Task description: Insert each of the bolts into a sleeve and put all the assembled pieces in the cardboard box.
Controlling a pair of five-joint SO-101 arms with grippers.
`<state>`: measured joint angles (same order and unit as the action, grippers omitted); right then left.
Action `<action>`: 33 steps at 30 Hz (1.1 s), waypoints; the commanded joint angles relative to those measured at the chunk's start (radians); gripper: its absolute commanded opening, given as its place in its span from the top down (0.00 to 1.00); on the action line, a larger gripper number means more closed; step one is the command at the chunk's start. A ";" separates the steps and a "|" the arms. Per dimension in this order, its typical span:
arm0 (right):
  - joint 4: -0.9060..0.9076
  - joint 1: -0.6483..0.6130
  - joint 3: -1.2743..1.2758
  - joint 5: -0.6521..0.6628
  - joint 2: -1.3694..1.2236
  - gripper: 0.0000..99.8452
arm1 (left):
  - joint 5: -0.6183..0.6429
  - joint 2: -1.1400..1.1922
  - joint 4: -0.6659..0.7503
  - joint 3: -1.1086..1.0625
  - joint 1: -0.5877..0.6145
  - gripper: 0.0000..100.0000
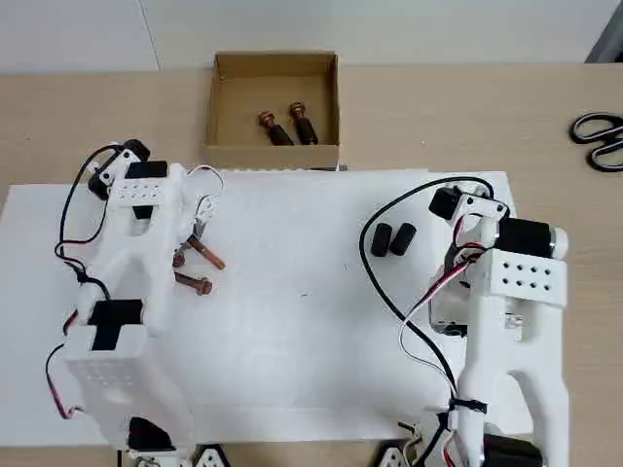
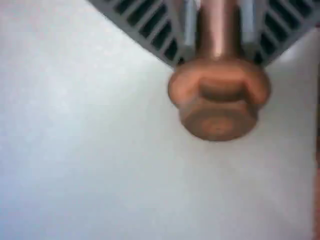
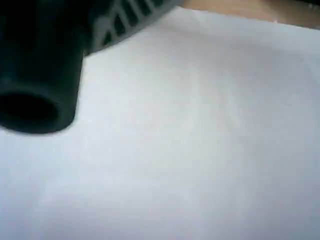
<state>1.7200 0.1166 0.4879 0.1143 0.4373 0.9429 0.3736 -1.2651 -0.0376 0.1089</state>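
In the left wrist view my left gripper (image 2: 217, 27) is shut on a copper bolt (image 2: 219, 100), its flanged head hanging just over the white mat. From above, that bolt (image 1: 207, 254) sticks out beside the left arm, and a second bolt (image 1: 195, 284) lies loose just below it. My right gripper (image 3: 75, 25) holds a black sleeve (image 3: 37, 70) against a ribbed grey finger (image 3: 127, 17), open end showing. Two more black sleeves (image 1: 392, 238) lie side by side left of the right arm (image 1: 506, 272). The cardboard box (image 1: 219, 107) at the back holds two assembled pieces (image 1: 288, 126).
A white mat (image 1: 292, 331) covers the wooden table between the arms. Scissors (image 1: 599, 139) lie at the far right edge. Black cables loop off both arms, one (image 1: 375, 272) running across the mat below the loose sleeves.
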 commanded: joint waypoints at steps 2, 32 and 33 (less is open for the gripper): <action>0.013 0.002 -0.077 -0.009 0.056 1.00 | -0.014 -0.132 -0.118 0.163 -0.021 1.00; -0.028 -0.529 0.006 -0.006 0.894 1.00 | -0.262 -0.813 -0.189 0.182 -0.445 1.00; -0.039 -0.529 0.021 -0.006 0.912 1.00 | -0.249 -0.853 -0.163 0.133 -0.445 1.00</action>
<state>1.7123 -0.4051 0.4941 0.1143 1.3149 0.6851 -0.3598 -1.4968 0.1695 -0.3268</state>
